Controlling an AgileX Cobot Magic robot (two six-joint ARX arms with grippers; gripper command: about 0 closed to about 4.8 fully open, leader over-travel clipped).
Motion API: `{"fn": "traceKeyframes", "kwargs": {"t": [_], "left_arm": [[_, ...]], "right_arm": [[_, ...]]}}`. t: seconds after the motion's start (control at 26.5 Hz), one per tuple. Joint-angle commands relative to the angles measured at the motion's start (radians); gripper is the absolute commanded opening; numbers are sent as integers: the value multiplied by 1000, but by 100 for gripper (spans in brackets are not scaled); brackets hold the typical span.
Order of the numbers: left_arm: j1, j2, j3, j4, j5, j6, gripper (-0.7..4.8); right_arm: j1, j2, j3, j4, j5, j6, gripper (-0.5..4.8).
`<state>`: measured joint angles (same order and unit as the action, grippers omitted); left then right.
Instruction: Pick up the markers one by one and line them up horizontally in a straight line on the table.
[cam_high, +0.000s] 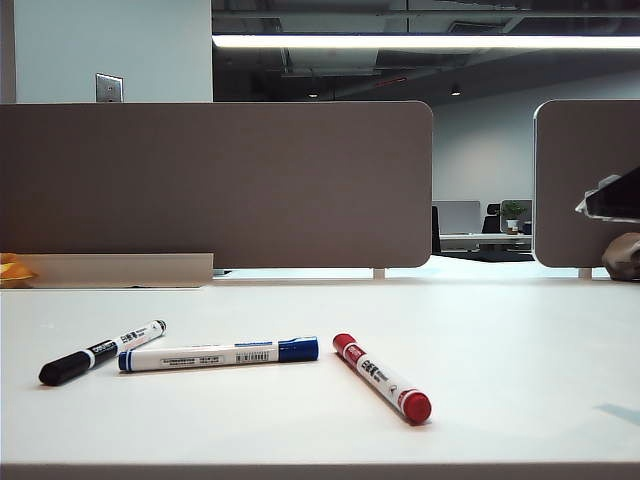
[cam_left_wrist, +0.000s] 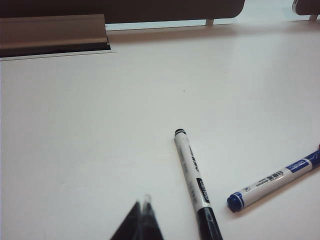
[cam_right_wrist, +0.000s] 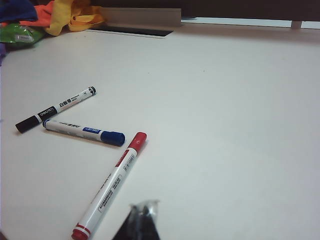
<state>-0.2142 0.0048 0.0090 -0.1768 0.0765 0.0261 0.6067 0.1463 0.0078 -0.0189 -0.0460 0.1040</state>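
So, three markers loose on the table (cam_high: 500, 330), both grippers clenched and holding nothing.
Black marker (cam_high: 100, 353) lies leftmost, angled; blue marker (cam_high: 217, 354) sits just beside it, nearly level; red marker (cam_high: 381, 377) slants off to their right. Left gripper (cam_left_wrist: 142, 207) hovers near the black one, right gripper (cam_right_wrist: 145, 210) near the red.

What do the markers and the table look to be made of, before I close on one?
The markers, black, blue and red, look like smooth hard plastic: white barrels with printed labels and faintly shiny caps. The table seems a matte white laminate, even and barely reflective. Left gripper and right gripper hover shut above it.
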Motion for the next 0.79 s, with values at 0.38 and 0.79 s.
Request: {"fn": "traceKeyframes", "kwargs": {"t": [0.38, 0.79], "left_arm": [[2, 1, -2, -2, -28, 4, -5], [2, 1, -2, -1, -170, 3, -5]], "right_arm": [[0, -2, -7, 16, -1, -3, -6], [-4, -2, -7, -31, 343, -55, -6]]}}
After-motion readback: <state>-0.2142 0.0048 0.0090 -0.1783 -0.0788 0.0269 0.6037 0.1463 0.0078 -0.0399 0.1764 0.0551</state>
